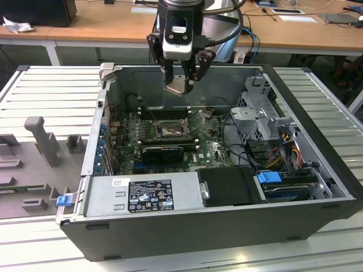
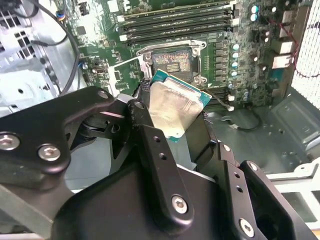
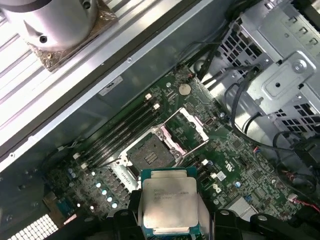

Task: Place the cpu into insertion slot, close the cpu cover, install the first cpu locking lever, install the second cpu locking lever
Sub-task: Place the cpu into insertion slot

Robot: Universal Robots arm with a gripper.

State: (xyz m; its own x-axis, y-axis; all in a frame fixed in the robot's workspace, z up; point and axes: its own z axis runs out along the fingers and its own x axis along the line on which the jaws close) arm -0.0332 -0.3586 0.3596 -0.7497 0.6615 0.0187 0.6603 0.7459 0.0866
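Pincer (image 1: 180,83) grips the cpu (image 3: 169,202) by two opposite edges, hanging above the open computer case (image 1: 215,235). In the exterior view, the insertion slot (image 1: 170,131) lies bare toward six o'clock, its cpu cover (image 3: 187,127) swung open.

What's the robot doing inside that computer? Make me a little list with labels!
Holding: the gripper is shut on the cpu
Where: above the open computer case, over the motherboard
Slot: the insertion slot is empty, pins bare
Cover: the cpu cover is swung open beside the slot
Cpu placed: not yet
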